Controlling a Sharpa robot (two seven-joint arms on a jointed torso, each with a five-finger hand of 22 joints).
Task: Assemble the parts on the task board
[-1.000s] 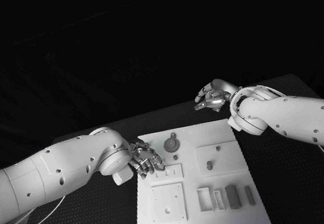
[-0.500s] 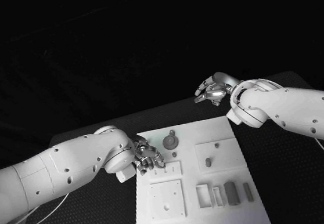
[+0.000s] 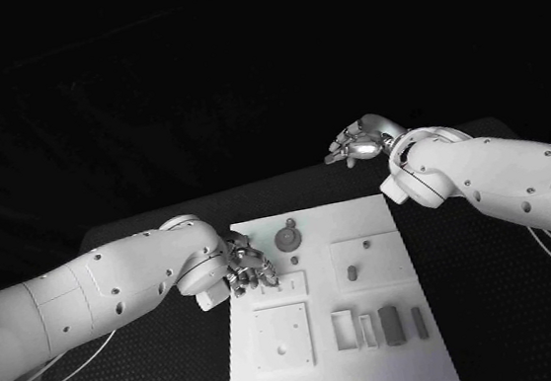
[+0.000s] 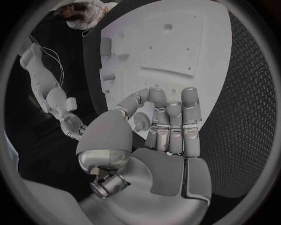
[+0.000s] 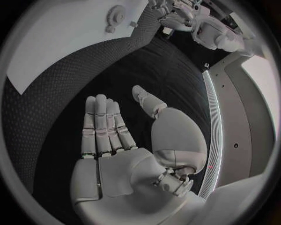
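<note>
The white task board [image 3: 337, 305] lies in the middle of the black table [image 3: 135, 376], the left hand [image 3: 247, 268] hovering at its nine o'clock edge with fingers together, holding nothing, near a round gear [image 3: 287, 239], while the right hand [image 3: 359, 145] hangs open and empty beyond the board's one o'clock corner.

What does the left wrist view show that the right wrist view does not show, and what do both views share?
Only the left wrist view shows the left robot hand's palm with fingers together over the task board, and the square plate with holes. Only the right wrist view shows the right robot hand open above the black table, and the gear. Both show the white board and the other arm.
</note>
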